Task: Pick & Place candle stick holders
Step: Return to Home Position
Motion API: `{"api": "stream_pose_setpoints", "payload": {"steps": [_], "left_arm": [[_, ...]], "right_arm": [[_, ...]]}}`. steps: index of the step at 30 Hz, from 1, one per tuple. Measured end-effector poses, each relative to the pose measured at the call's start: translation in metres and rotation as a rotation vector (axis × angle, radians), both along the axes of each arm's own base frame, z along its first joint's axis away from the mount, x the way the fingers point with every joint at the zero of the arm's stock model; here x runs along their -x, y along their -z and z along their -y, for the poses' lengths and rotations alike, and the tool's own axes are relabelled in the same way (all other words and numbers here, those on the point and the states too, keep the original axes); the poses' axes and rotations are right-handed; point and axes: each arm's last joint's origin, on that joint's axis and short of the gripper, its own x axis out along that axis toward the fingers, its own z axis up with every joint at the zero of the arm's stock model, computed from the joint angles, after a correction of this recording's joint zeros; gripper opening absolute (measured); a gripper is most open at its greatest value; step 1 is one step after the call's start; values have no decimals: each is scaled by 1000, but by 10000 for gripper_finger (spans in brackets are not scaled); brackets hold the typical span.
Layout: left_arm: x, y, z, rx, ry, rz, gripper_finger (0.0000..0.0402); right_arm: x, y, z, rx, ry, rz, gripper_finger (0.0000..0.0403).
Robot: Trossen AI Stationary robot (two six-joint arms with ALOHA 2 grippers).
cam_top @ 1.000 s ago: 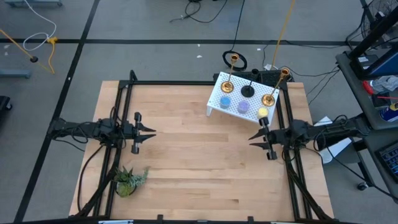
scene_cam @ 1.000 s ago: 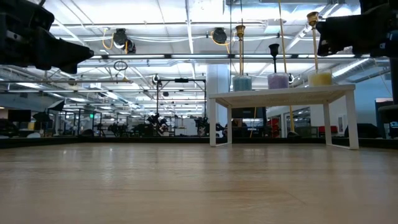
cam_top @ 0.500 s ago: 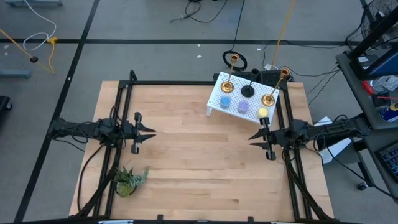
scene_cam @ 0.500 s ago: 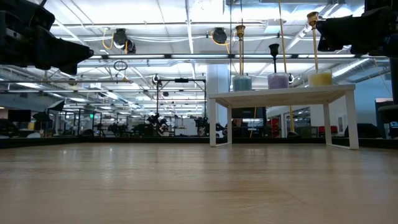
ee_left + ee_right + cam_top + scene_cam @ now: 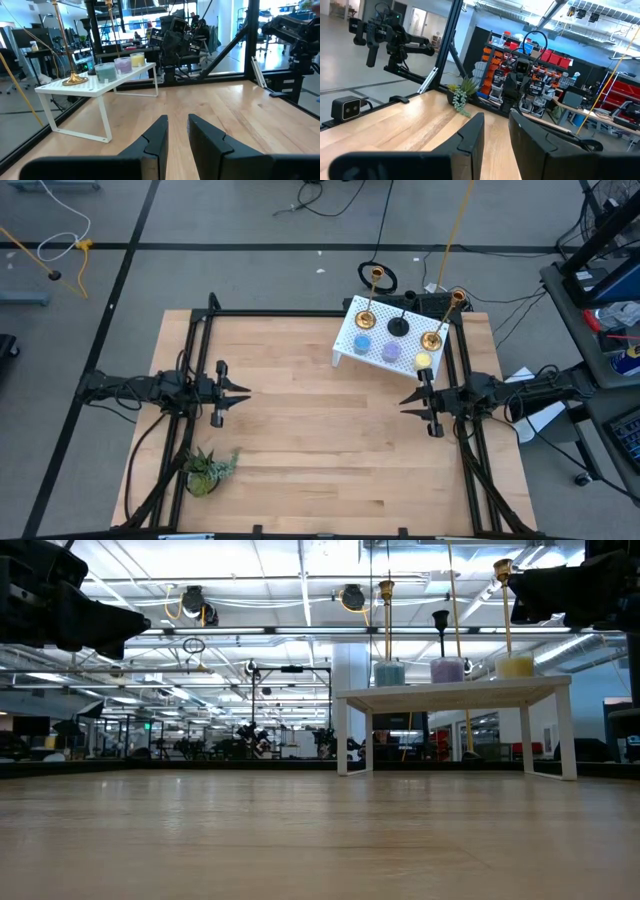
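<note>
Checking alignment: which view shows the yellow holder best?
High view: the yellow holder shows from above on the white stand. Low and left wrist views show it side-on; right wrist view misses it.

- Left arm [image 5: 140, 390] (at 9 o'clock in the high view): near-black, made of slim jointed segments.
- Black cables [image 5: 143, 460] curve away from its base toward 7 o'clock.
- Left gripper [image 5: 243, 394]: a short dark crossbar [image 5: 218, 393] carrying two tapering fingers [image 5: 155, 145], blocky and wedge-shaped.
- Right arm [image 5: 520, 392] (at 3 o'clock): the same dark finish, bulkier toward its base.
- Right gripper [image 5: 405, 406]: a matching crossbar and pointed fingers.
</note>
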Motion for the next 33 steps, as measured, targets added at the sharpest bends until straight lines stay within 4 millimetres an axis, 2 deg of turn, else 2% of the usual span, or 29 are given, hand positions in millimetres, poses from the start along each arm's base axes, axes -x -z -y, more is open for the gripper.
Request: {"api": "stream_pose_setpoints", "payload": {"steps": [7,20,33], "left_arm": [[0,0,0,0,0,0,81],[0,0,0,0,0,0,81],[0,0,0,0,0,0,81]], "right_arm": [[0,1,0,12,-2,-6,86],[10,3,6,-211,12,-67,87],[17,7,13,-225,56,-88,87]]}}
